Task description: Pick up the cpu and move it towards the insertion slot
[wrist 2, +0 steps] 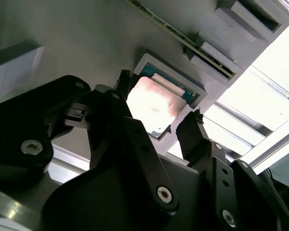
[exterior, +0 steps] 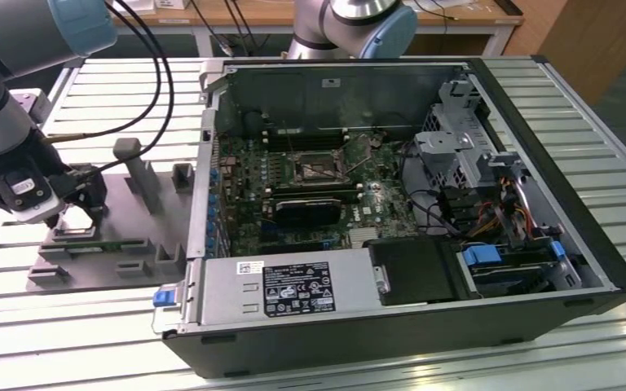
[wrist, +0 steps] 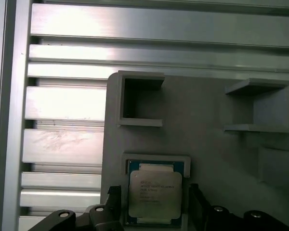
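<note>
CPU [wrist: 155, 195] lies flat, silver lid up, in a shallow square pocket [wrist: 156, 159] of the grey fixture plate [exterior: 128, 248], as we see in both wrist views. The tool [wrist: 154, 198] hangs low over the chip with its two black fingers [wrist 2: 196, 130] spread wide, one on each side. In the first wrist view we make out a thin strip of pocket between each finger and the chip's edge, so nothing is gripped. In the exterior view the tool sits at the exterior view's left, above the plate, which rests on the slatted aluminium tabletop [exterior: 74, 326] beside an open computer case [exterior: 400, 334]. The insertion slot [exterior: 319, 169], a silvery-framed socket with a dark centre, lies on the motherboard [exterior: 248, 171] inside that case, well apart from the chip. We see a second robot arm [exterior: 357, 24] beyond the case.
</note>
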`<state>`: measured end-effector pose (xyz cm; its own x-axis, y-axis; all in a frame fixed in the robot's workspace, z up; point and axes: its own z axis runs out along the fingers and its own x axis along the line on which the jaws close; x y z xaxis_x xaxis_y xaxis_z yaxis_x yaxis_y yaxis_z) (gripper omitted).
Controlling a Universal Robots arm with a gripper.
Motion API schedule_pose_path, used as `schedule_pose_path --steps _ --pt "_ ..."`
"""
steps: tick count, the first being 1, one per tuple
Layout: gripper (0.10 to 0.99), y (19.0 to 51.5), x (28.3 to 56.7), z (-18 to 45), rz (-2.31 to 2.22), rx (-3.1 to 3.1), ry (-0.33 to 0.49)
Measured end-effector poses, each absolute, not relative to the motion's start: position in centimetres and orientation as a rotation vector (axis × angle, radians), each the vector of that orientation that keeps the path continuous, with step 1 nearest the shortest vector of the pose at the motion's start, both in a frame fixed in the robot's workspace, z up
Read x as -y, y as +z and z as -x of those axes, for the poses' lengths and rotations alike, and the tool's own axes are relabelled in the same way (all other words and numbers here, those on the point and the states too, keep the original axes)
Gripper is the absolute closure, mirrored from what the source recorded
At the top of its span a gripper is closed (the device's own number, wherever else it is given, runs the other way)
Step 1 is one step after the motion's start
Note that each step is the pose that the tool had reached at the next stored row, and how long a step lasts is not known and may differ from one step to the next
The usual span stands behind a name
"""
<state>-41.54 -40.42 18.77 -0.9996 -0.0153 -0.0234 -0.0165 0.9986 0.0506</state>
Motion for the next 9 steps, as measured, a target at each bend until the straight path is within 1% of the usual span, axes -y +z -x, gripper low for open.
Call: schedule_pose_path --steps 9 --pt "0.424 18.44 40.40 41.54 0.000 -3.117 0.080"
